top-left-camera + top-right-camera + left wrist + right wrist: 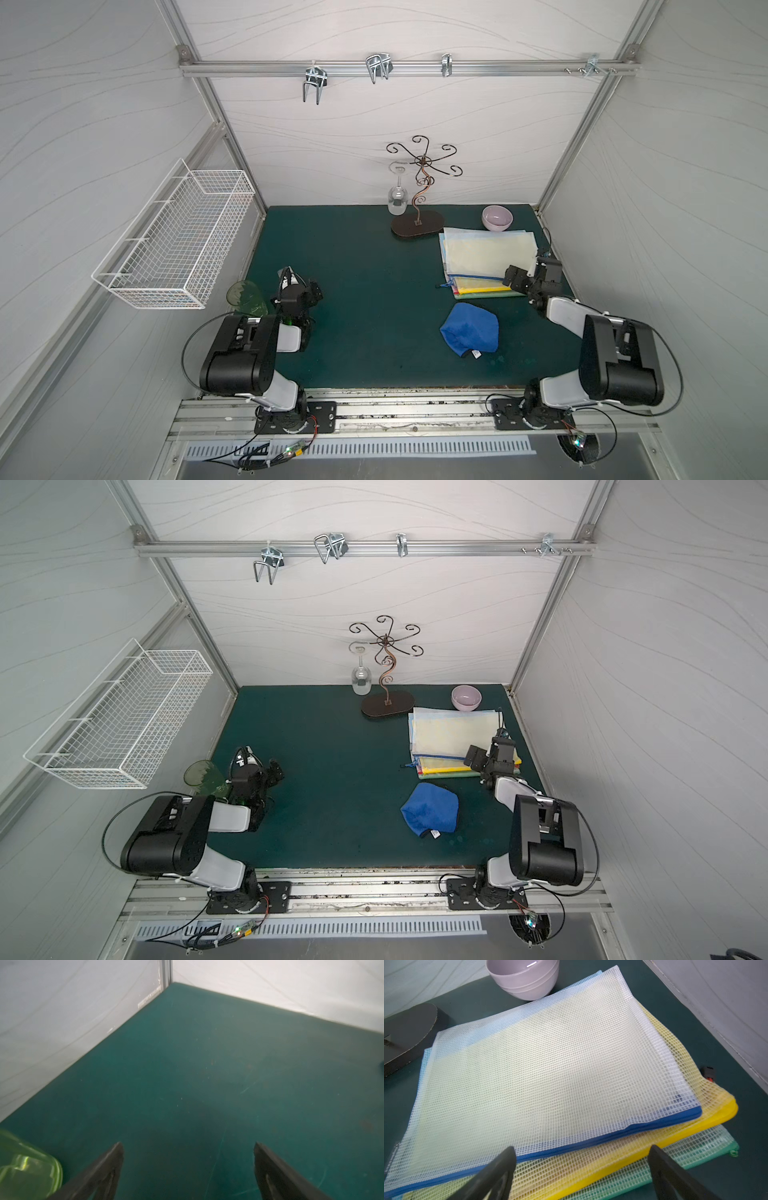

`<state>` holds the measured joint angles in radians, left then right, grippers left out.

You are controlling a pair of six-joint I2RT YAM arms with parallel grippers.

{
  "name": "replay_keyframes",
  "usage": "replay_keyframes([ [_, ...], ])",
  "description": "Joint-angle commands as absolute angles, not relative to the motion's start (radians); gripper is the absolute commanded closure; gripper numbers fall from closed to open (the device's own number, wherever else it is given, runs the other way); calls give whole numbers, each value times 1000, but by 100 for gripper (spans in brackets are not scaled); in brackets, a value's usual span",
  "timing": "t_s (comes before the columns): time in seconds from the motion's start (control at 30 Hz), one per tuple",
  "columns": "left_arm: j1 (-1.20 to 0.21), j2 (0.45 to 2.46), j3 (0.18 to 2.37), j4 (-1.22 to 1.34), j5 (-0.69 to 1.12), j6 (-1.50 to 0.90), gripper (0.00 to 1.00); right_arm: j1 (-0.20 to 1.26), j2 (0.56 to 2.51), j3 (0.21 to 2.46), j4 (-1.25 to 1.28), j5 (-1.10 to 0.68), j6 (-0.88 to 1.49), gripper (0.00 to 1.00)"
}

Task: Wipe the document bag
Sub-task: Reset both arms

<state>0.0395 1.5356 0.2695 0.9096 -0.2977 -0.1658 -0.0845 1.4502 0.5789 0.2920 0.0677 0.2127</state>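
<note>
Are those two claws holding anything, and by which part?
Nothing is held. The left gripper is open over bare mat; the right gripper is open over the zipper edge of the document bags. The blue cloth lies untouched.

The left arm (245, 353) and right arm (615, 361) are both showing bulky black joint housings alternating with smooth white link shells. A thin black cable (183, 353) is looping out beside each arm, and each arm is sitting on a flat black base plate (295, 417) dotted with screws, with thin red wires (314, 424) trailing off it. The left hand (188, 1145) and right hand (582, 1148) are showing plain matte black fingers (108, 1167), each tapering to a narrow tip
</note>
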Motion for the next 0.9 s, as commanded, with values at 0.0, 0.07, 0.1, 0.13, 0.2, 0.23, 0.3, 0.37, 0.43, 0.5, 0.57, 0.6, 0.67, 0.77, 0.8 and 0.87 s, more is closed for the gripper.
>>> replay_keyframes([
  [0.0, 39, 1520, 301, 1004, -277, -135, 0, -75, 1471, 528, 508, 39, 219, 1],
  [0.07, 34, 1548, 301, 1053, -282, -120, 0, -56, 1488, 514, 568, 47, 201, 1],
  [0.1, 34, 1545, 300, 1048, -280, -121, 0, -46, 1496, 520, 574, 51, 189, 1],
  [0.13, 34, 1533, 305, 1020, -279, -124, 0, -31, 1498, 529, 558, 51, 169, 1],
  [0.2, 32, 1532, 315, 999, -281, -125, 0, 0, 1503, 522, 582, 56, 129, 1],
  [0.23, 30, 1540, 318, 1006, -284, -120, 0, 20, 1506, 515, 602, 66, 107, 1],
  [0.3, 26, 1533, 337, 958, -285, -117, 0, 54, 1517, 495, 650, 88, 69, 1],
  [0.37, 23, 1541, 352, 946, -281, -108, 0, 81, 1552, 452, 765, 121, 41, 1],
  [0.43, 23, 1540, 363, 922, -270, -104, 0, 100, 1576, 409, 870, 177, 31, 1],
  [0.5, 23, 1541, 366, 920, -259, -99, 0, 101, 1570, 424, 830, 205, 47, 1],
  [0.57, 23, 1543, 372, 910, -249, -94, 0, 102, 1576, 427, 831, 210, 45, 1],
  [0.6, 22, 1545, 378, 899, -246, -92, 0, 103, 1578, 426, 837, 213, 43, 1],
  [0.67, 21, 1547, 394, 874, -241, -88, 0, 104, 1577, 428, 832, 213, 43, 1],
  [0.77, 16, 1551, 403, 862, -248, -85, 0, 108, 1574, 426, 833, 220, 41, 1],
  [0.8, 16, 1551, 403, 861, -247, -84, 0, 109, 1574, 425, 836, 221, 39, 1],
  [0.87, 16, 1551, 404, 859, -247, -85, 0, 109, 1572, 422, 839, 221, 39, 1],
])
